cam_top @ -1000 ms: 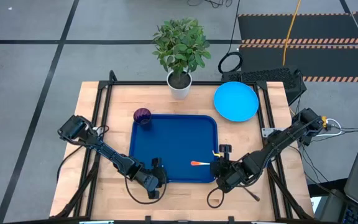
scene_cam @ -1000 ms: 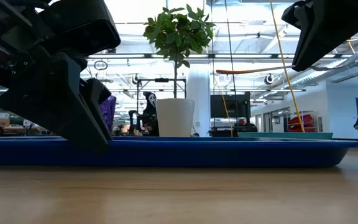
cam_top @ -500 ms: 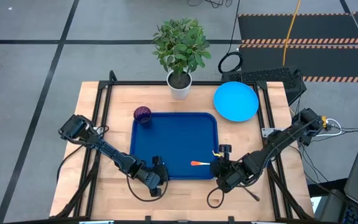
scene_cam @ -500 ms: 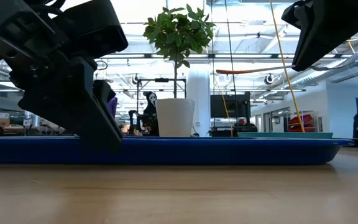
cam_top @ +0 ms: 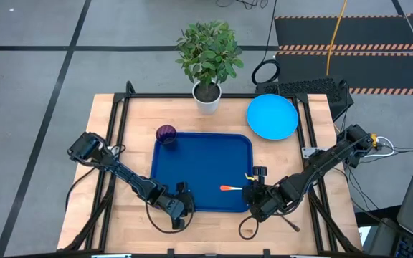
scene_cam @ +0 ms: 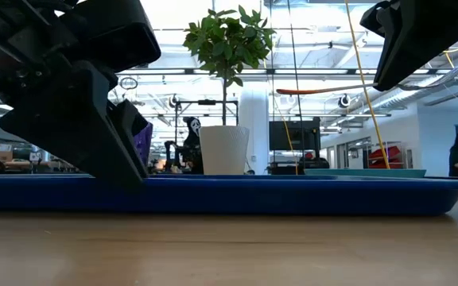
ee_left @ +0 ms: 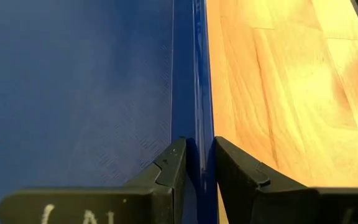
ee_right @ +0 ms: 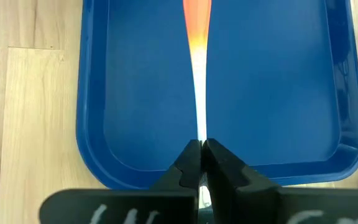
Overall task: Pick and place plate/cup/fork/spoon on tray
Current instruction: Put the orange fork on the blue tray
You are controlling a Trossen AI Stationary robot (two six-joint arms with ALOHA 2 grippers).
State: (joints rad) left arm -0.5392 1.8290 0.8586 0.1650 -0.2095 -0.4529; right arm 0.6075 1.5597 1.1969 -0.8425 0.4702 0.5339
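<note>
The dark blue tray point(cam_top: 203, 161) lies mid-table. My left gripper point(ee_left: 197, 146) is part open around its near rim by the near left corner. My right gripper point(ee_right: 202, 144), over the tray's near right corner, is shut on the fork point(cam_top: 228, 188), whose orange handle point(ee_right: 197, 15) points toward the table's left. The purple cup point(cam_top: 165, 133) stands at the tray's far left corner; inside the rim or beside it, I cannot tell. The light-blue plate point(cam_top: 272, 117) lies flat on the table at the far right. The spoon is out of view. My left gripper has the tray's near rim point(ee_left: 194, 112) between its fingers, one finger inside the tray and one outside over the wood. The fingers slant down from the table's left and lie along the rim. The tray's bottom rests on the table. My right gripper pinches the fork's silver metal end point(ee_right: 200, 118) between its two fingertips, slanting down from the table's right. The fork runs on ahead of the fingers, in line with them. It hangs about level point(scene_cam: 324, 90), clear above the tray.
A white plant pot point(cam_top: 207, 97) with a leafy plant stands at the table's far edge, behind the tray. Bare wood lies left of the tray and along the near edge. Black frame rails run along both table sides.
With my left gripper on its rim, the tray has shifted a little on the table: in the low view its near right end first drew in, then came out toward the table's right edge. My right gripper and the fork have kept still.
</note>
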